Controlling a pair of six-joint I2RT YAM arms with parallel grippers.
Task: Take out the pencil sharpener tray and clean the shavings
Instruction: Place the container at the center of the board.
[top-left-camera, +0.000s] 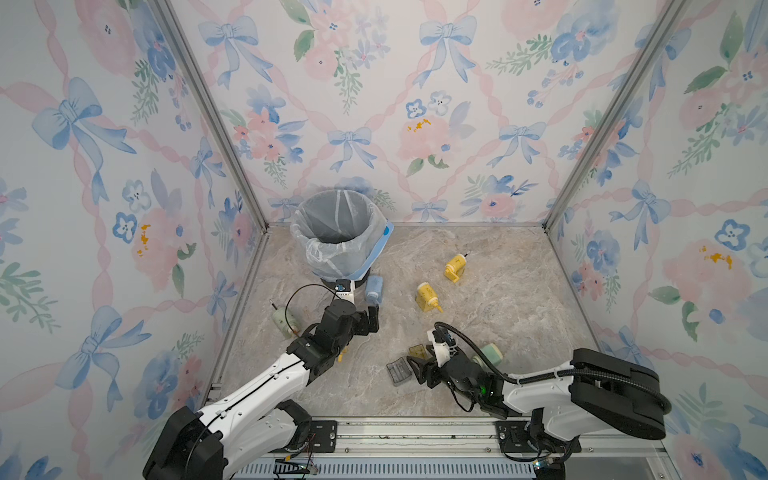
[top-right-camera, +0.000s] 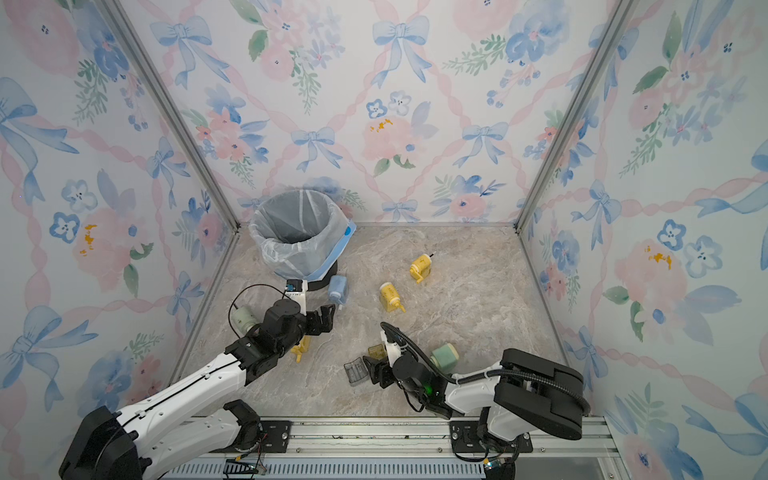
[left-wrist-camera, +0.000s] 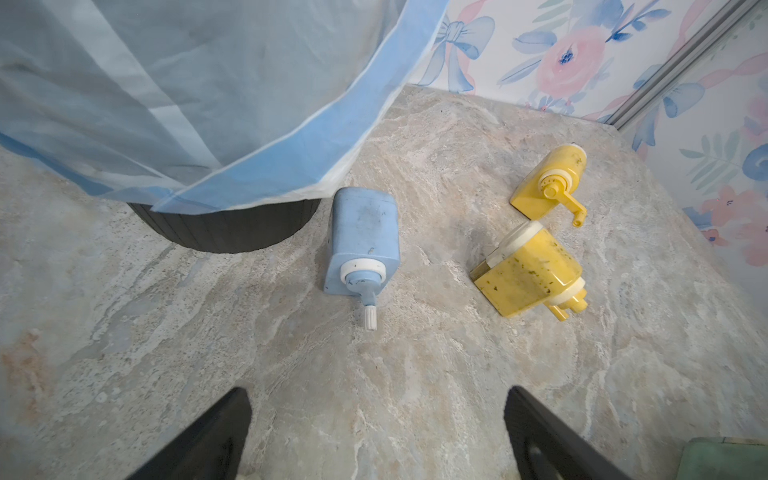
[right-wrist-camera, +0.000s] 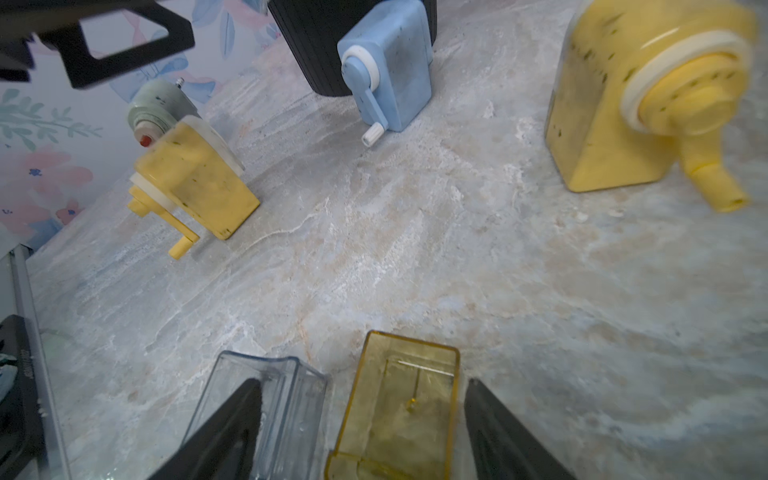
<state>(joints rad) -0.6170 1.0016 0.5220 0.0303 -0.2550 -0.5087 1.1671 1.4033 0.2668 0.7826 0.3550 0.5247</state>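
I am holding my right gripper (right-wrist-camera: 362, 386) low over the marbled stone bench (top-left-camera: 478, 332), jaws standing apart and pinching nothing. The amber see-through plastic tray (right-wrist-camera: 399, 399) is lying flat on the bench between them, and one finger is overlapping the clear smoky plastic tray (right-wrist-camera: 299, 390) just beside it. I judge these two are lying together at my near edge because they are already out of their sharpeners and parked clear of the bodies.

My left gripper (left-wrist-camera: 374, 399) is hanging spread wide and empty, pointing at the pale blue crank pencil sharpener (left-wrist-camera: 363, 237), which is sitting just beside the black ribbed bin with a translucent liner (top-left-camera: 328, 257). I take it I am lining up on that one next, with the bin close for dumping.

Two yellow crank sharpeners (left-wrist-camera: 528, 274) are sitting farther out. My left arm is covering most of a third yellow sharpener (top-right-camera: 301, 349), and my right wrist and cable are cutting off a pale green sharpener (top-left-camera: 492, 353). I cannot tell whether either tray is holding shavings, nor which body each belongs to.
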